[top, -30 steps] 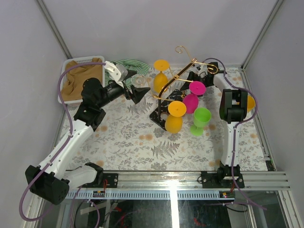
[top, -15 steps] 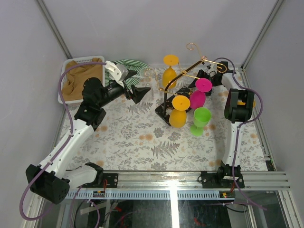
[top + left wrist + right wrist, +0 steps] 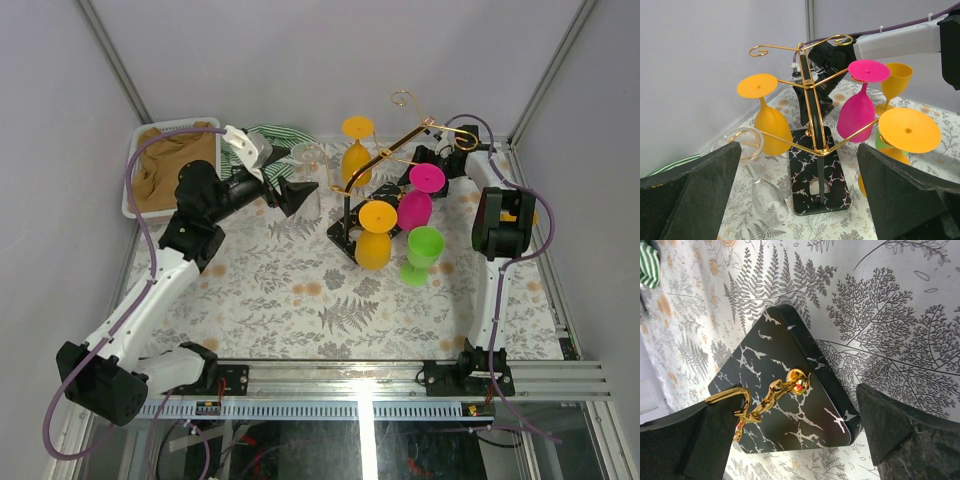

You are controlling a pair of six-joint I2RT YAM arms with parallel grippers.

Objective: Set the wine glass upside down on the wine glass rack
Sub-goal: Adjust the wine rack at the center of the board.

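Over the floral table (image 3: 300, 290), left hand (image 3: 303, 194) gapes empty (right hand (image 3: 790, 407) too) before the rack (image 3: 815, 120)

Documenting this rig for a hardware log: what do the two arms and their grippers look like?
Both the left arm and right arm have white links with black joints. A purple cable loops along each. The left gripper and right gripper have black, wedge-shaped fingers.

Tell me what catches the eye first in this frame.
The gold wine glass rack at the table's centre stands out at once, hung with two upside-down orange glasses and a pink glass. A clear wine glass hangs tilted from one arm, just ahead of the open left gripper. A green glass stands upright beside the rack.
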